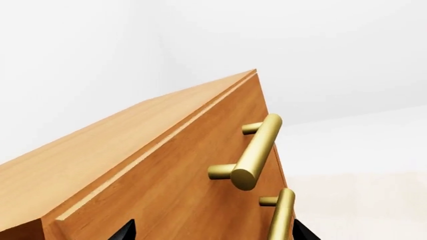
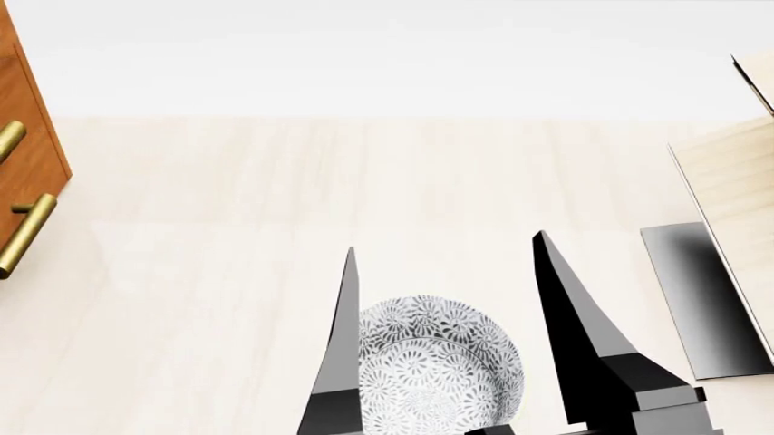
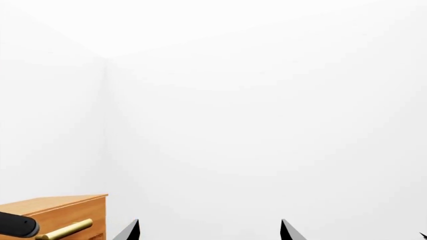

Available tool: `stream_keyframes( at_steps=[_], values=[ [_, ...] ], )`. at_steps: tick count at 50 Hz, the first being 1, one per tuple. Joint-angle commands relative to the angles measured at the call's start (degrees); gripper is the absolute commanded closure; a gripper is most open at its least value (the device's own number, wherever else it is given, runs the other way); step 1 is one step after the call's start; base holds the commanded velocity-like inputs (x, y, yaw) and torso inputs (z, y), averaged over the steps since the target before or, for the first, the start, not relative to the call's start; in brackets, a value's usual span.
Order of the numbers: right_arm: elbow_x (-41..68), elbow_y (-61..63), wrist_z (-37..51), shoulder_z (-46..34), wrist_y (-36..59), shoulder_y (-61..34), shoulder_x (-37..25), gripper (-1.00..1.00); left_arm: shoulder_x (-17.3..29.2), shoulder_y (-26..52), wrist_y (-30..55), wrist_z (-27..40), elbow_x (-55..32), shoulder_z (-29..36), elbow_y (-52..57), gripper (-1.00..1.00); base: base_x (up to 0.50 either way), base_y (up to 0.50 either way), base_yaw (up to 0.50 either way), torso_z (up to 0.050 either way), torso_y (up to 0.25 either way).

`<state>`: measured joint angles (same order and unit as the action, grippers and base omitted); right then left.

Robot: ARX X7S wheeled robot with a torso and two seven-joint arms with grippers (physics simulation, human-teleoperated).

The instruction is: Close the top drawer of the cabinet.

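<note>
head view: the right gripper (image 2: 441, 263) hangs low in the middle, its two black pointed fingers (image 2: 578, 317) spread wide apart with nothing between them. beneath and between them a patterned grey-white bowl (image 2: 438, 362) sits on the pale wood tabletop (image 2: 242, 272). at the right edge stands a pale light-wood rack (image 2: 738, 181) on a black base (image 2: 701, 299), well apart from the bowl. nothing stands on the bare table between the bowl and the cabinet.

the cabinet (image 2: 31, 154) shows only as an orange-brown sliver at the far left edge of the head view, with two brass bar handles, one (image 2: 10, 138) above the other (image 2: 27, 234).

left wrist view: the cabinet fills the frame close up, seen from above its top, at an angle to the front. the top drawer (image 1: 200, 165) front sits just under the cabinet's top slab; whether it is flush or still out cannot be told from this angle. its brass handle (image 1: 257, 152) is a cylindrical bar on two posts, long axis running along the width of the drawer front, parallel to the cabinet's top edge. the lower handle (image 1: 281, 215) lies parallel to it.

only the two black fingertips (image 1: 123, 231) of the left gripper (image 1: 210, 231) show; they stand wide apart, holding nothing, either side of the lower handle and not touching it.

right wrist view: mostly white wall; cabinet corner in a lower corner, fingertips apart.
</note>
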<state>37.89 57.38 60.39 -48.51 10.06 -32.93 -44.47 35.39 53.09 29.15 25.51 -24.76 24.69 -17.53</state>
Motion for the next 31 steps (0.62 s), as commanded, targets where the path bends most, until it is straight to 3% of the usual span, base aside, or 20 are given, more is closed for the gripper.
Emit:
stream_keyframes(
  at_steps=[1,31],
  values=[
    [0.13,0.22,0.31,-0.37,0.17,-0.42,-0.07,-1.00,1.64,-2.20,-0.42,1.29,-0.71,-2.90,-1.17,-1.00,0.00,0.00,0.00,0.000,0.000],
    [-0.30,-0.45,0.29,-1.35,-0.46,-0.63,-0.03,-1.00,4.02,-5.48,0.48,3.57,-2.45,-6.12,0.08,-1.00,0.00,0.00,0.00,0.000,0.000]
  ],
)
